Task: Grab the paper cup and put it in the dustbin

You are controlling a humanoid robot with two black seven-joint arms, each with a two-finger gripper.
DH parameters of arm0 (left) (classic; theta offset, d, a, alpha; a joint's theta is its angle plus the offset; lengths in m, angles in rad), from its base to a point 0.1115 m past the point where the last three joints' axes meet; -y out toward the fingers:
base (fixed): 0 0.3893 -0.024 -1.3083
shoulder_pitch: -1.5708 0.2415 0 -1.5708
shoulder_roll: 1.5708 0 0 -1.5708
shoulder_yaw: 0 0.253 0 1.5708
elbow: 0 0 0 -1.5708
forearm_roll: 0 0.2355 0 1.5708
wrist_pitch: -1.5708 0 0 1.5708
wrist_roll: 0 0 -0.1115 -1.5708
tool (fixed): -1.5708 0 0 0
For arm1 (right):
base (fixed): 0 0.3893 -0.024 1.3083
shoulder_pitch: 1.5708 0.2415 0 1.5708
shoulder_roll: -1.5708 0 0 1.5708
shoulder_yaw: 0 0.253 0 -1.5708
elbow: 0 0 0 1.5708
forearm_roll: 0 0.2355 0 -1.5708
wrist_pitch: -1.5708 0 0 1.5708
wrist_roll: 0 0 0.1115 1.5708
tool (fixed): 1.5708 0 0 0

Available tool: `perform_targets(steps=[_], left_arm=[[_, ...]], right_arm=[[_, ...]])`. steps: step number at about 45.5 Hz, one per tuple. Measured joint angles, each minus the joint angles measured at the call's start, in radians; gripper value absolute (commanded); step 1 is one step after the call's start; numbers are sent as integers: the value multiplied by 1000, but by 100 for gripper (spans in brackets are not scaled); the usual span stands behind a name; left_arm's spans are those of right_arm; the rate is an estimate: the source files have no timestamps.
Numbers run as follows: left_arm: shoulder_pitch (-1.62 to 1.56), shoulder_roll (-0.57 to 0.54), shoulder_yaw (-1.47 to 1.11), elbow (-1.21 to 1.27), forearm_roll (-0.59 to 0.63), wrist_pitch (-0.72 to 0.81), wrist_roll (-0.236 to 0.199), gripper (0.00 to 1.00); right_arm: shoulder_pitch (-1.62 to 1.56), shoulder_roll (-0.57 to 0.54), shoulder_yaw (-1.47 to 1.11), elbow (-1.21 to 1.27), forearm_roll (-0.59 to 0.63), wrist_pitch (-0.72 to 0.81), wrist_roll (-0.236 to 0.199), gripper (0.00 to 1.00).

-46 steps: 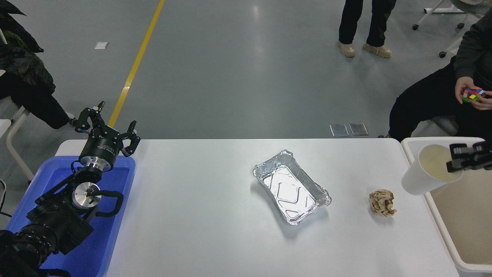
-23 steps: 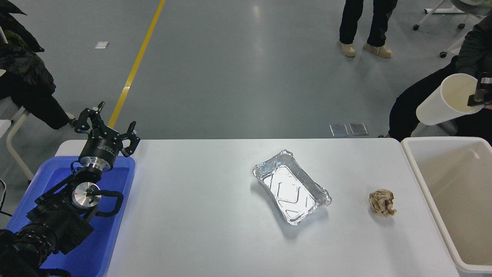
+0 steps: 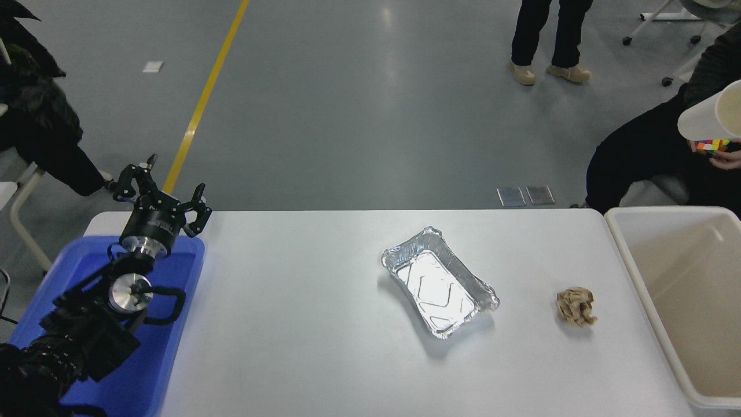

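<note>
Head view: paper cup high above the dustbin.

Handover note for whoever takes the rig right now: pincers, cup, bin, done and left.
Left pincer: open, empty, parked over the blue bin at the lower left.
Right pincer: out of view past the right edge, so its state cannot be told.
Paper cup: up in the air at the right edge, tilted, above the far end of the dustbin, not in it.
Dustbin: no cup in the part that shows.
Done: cup is off the table.
Left: get the cup into the dustbin and release it.
Untouched on the table: foil tray, crumpled paper ball.
</note>
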Motion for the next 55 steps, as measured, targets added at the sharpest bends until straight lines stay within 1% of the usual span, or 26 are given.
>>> perform_targets(steps=[6,13,24,33,42,55], left_arm=[[0,0,0,0,0,0,0,99],[0,0,0,0,0,0,0,99],[0,0,1,0,0,0,0,99],[0,0,1,0,0,0,0,99],[0,0,1,0,0,0,0,99],[0,0,1,0,0,0,0,99]], right_arm=[[-192,-34,170,-77,8,-65,3,0],[-416,-48,381,-158,12,-119,6,0],[-742,-26,720,-275,15,-158,7,0],[-913,1,922,-339,16,-167,7,0],[-1037,73,1073,-436,18,-171,7,0],[-1181,227,1313,-672,19,-139,-14,0]])
